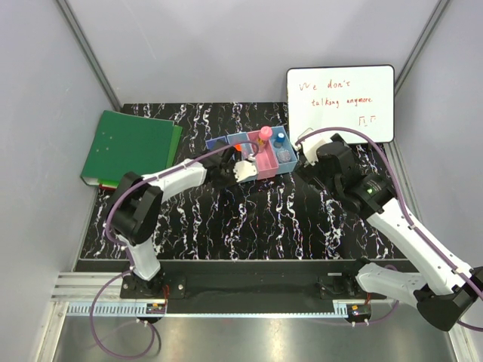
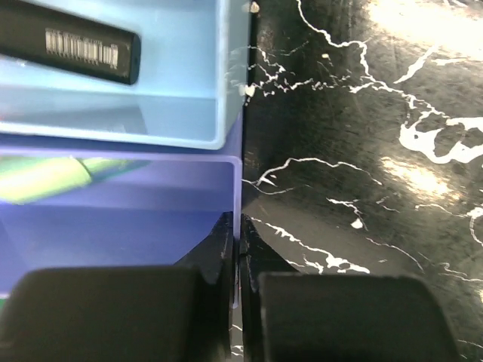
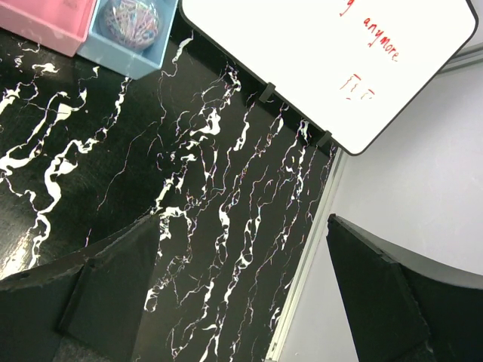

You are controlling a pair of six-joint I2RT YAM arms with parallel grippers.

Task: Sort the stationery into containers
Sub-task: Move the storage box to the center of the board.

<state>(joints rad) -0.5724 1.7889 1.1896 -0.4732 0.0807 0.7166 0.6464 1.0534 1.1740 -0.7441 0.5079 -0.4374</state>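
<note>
Blue plastic is what my left gripper (image 2: pixel 238 226) meets: its jaws are pressed together, and the right-hand wall of the blue bin (image 2: pixel 151 162) runs straight into the seam between them. As far as I can judge, they pinch that thin rim and nothing else. The bin itself lies to the left of my fingers, the bare marbled table (image 2: pixel 362 151) to the right, and the wall's long axis is in line with my jaw seam. Inside that bin I see a green highlighter (image 2: pixel 45 181). In the paler bin (image 2: pixel 189 113) just beyond it lies the black marker (image 2: pixel 72 45).

My right gripper (image 3: pixel 245 241) gapes fully wide with nothing in it, over the table near the whiteboard (image 3: pixel 324 60). From there the row's end is up and to the left: the pink bin (image 3: pixel 45 30) and the light blue bin (image 3: pixel 124 56), which holds the clear round jar (image 3: pixel 130 19).

So the left arm is on the row and the right arm stands apart from it. Any shift of the containers would, I judge, be the left arm's job.
</note>
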